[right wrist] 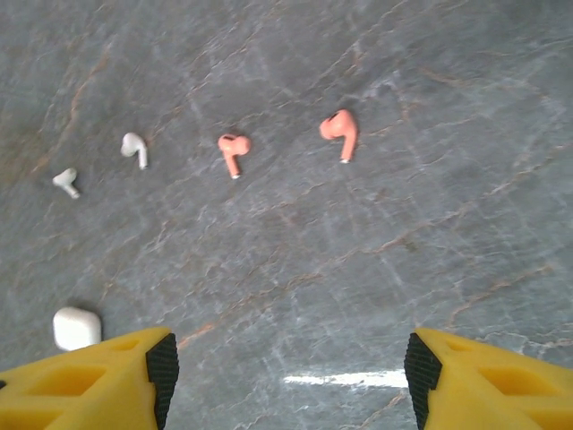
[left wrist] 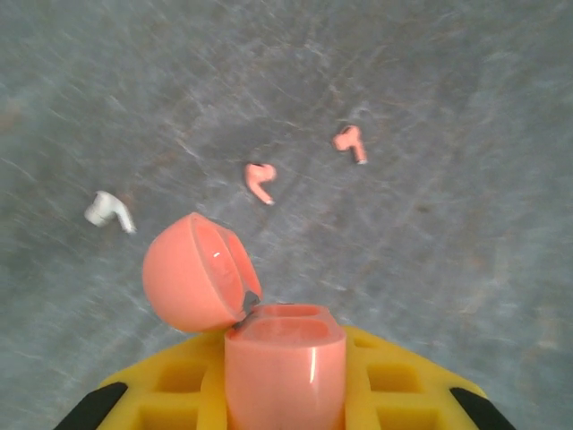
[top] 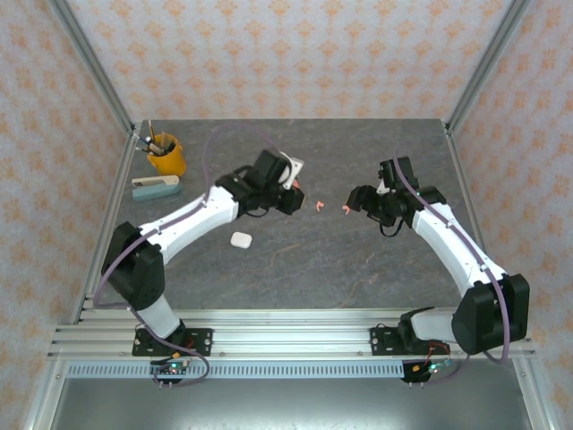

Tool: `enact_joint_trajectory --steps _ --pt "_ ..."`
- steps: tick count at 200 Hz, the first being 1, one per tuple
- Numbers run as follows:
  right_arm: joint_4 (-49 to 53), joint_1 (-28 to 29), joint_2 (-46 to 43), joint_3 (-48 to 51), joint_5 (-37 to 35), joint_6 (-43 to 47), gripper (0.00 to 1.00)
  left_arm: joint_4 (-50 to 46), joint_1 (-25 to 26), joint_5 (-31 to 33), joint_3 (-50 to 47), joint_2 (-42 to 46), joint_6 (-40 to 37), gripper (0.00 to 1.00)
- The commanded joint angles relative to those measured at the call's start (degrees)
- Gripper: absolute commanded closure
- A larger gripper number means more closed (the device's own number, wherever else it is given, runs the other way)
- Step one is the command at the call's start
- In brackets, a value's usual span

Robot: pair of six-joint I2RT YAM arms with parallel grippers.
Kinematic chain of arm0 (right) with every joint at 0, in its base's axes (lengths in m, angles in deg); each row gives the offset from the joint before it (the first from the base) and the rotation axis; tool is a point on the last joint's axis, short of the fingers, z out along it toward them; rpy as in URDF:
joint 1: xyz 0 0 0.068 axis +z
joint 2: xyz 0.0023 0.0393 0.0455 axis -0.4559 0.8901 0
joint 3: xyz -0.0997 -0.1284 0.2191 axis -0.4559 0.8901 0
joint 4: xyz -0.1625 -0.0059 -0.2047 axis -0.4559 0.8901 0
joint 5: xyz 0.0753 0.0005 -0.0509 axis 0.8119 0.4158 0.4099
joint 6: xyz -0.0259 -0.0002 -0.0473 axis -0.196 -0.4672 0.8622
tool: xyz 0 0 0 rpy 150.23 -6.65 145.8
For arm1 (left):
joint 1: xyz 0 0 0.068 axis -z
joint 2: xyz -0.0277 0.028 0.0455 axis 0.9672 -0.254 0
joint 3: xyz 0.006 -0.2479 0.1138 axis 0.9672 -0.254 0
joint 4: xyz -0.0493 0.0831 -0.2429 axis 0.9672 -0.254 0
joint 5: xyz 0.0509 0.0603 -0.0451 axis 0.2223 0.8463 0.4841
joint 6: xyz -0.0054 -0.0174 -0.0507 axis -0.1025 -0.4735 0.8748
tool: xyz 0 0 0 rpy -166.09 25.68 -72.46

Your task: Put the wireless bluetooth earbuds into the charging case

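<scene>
Right gripper (right wrist: 288, 372) stood released, jaws wide, above the table (right wrist: 421, 260); the two salmon earbuds (right wrist: 341, 134) lay just ahead, apart. Left gripper (left wrist: 285, 408) was clenched on the salmon charging case (left wrist: 285, 354) (lid (left wrist: 192, 273) hinged open). Advised: straddle one earbud squarely, close gently.

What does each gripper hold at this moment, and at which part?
The left gripper clamps the orange charging case by the sides of its body, lid open. The right gripper is open and holds nothing.
</scene>
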Motion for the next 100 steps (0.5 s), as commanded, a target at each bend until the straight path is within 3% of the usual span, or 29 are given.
enact_joint_trajectory --steps 1,12,52,74,100 --pt "2.39 0.13 -1.53 1.31 -5.65 -2.81 0.31 8.94 4.83 24.53 -2.89 1.37 -5.36 1.0" --pt "2.35 0.21 -1.1 1.73 -5.81 -3.02 0.31 11.86 5.02 26.9 -5.24 1.44 -2.75 1.0" --pt "4.45 0.36 3.82 -1.02 -7.39 -2.95 0.31 53.81 5.2 24.45 -29.61 7.46 0.82 1.0" --pt "5.29 0.95 7.31 -3.79 -7.44 -3.61 0.31 69.5 5.2 18.09 -36.14 7.4 -1.64 1.0" --pt "5.28 2.44 12.11 -7.42 -6.87 -5.38 0.31 77.96 5.2 7.83 -37.79 6.94 -3.89 1.0"
